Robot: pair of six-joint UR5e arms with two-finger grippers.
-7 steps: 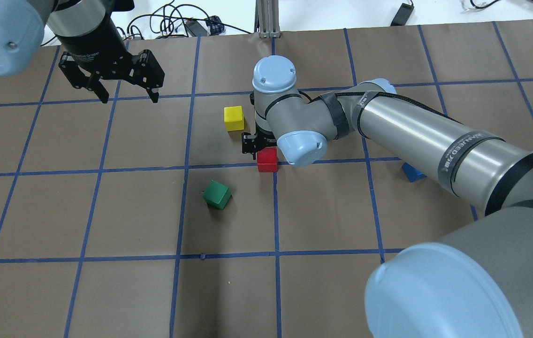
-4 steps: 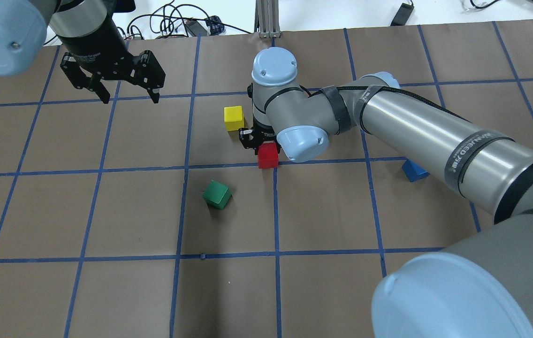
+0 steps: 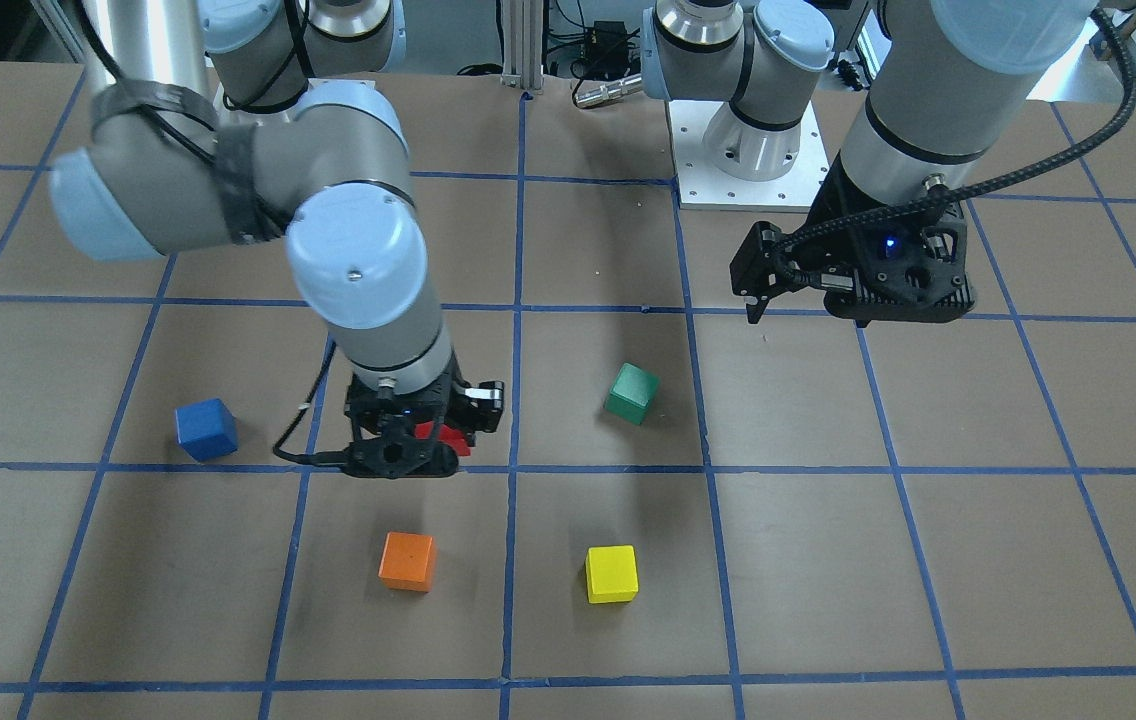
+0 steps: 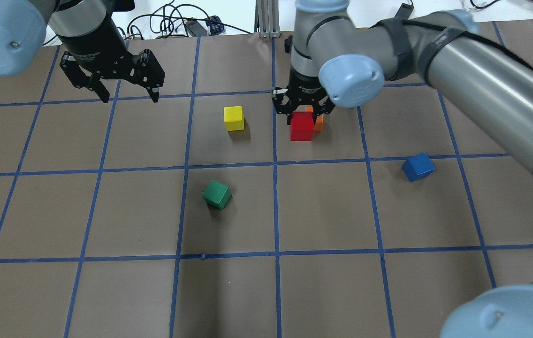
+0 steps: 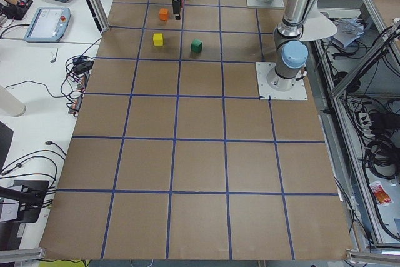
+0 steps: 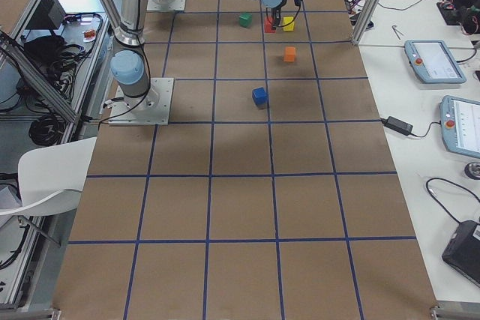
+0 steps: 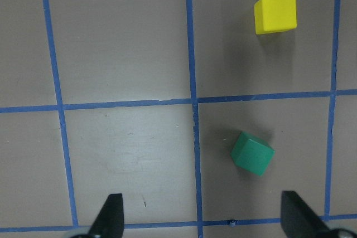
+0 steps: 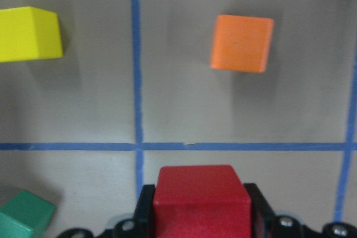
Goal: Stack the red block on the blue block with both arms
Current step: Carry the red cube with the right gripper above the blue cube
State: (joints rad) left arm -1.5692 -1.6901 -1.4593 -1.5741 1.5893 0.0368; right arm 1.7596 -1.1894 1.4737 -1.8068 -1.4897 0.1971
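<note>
**Tabletop stock, listed from the robot's edge outward.**

1. Brown paper-covered table (image 4: 107, 291) with a grid of blue tape lines. It carries every item below.
2. Small matte green cube (image 4: 217, 194), turned askew to the grid, standing alone near the table's middle.
3. Small solid matte blue block (image 4: 418, 167), on the robot's right side. It sits on the table, slightly askew, just short of a tape line, with nothing on top of it. It is well apart from the red block and touched by neither gripper.
4. Black two-finger right gripper (image 4: 302, 115), pointing straight down on the silver-grey right arm. Its fingers are clamped on opposite faces of the small solid matte red block (image 4: 301, 126). The block is carried clear of the tabletop, with the grid showing beneath it in the right wrist view. It is farther out than the blue block and toward the table's centre line.
5. Small orange cube (image 3: 407, 560), on the table beyond the held red block — partly hidden behind it in the overhead view.
6. Small yellow cube (image 4: 234, 118), square to the grid, to the left of the orange cube and apart from it.
7. Black two-finger left gripper (image 4: 130, 98), over the far left of the table. Its jaws are spread wide with nothing between them, and it hangs above bare paper — away from all five cubes.
</note>
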